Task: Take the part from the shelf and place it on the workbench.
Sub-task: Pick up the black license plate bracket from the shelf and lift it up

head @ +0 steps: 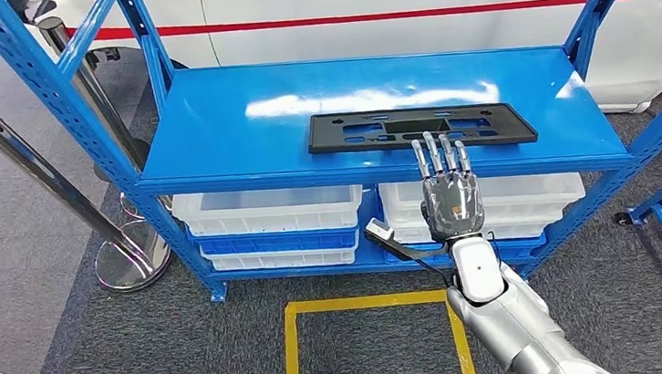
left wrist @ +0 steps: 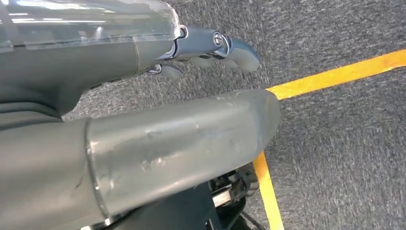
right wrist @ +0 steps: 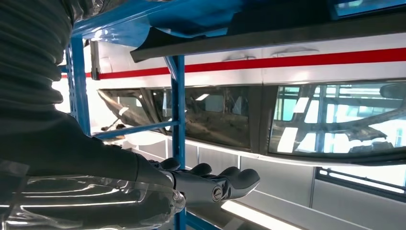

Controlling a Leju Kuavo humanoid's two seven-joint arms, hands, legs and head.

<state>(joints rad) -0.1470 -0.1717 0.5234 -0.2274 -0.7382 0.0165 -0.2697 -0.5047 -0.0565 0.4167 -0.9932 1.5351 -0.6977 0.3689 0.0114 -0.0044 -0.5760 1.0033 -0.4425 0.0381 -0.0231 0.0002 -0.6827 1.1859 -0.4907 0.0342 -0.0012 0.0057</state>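
One black part (head: 421, 129) lies on the shelf (head: 212, 134); right hand (head: 449, 196) empty, fingers extended.

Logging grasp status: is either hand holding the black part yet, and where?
No. The right hand is open at the shelf edge, short of the part; the left hand holds nothing.

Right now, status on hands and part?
Right hand open, reaching at shelf edge. Left hand hanging, empty. Black part untouched on shelf. Nothing blocking.
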